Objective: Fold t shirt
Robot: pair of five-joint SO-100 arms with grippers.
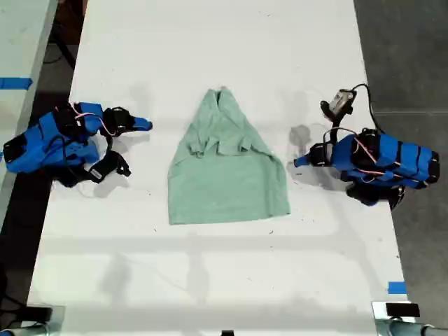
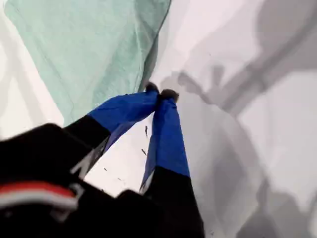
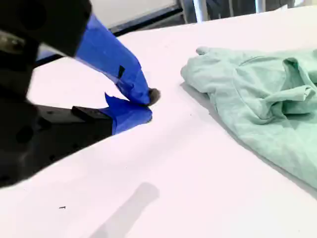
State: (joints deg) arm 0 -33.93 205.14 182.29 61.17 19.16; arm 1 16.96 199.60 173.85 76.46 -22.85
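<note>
plain t shirt [image 1: 227, 168], unlettered white table [image 1: 210, 42]

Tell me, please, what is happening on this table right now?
Two blue arms flank a mint-green t shirt lying on the white table, its sleeves already folded inward. Neither arm is holding it. My first gripper has its jaws shut beside the shirt's edge, touching nothing. My second gripper, jaws also closed, sits apart from the cloth.

We count 1 t shirt [image 1: 227, 164], 1 white table [image 1: 210, 42], 2 blue arms: my first gripper [image 1: 297, 162], my second gripper [image 1: 145, 125].
</note>
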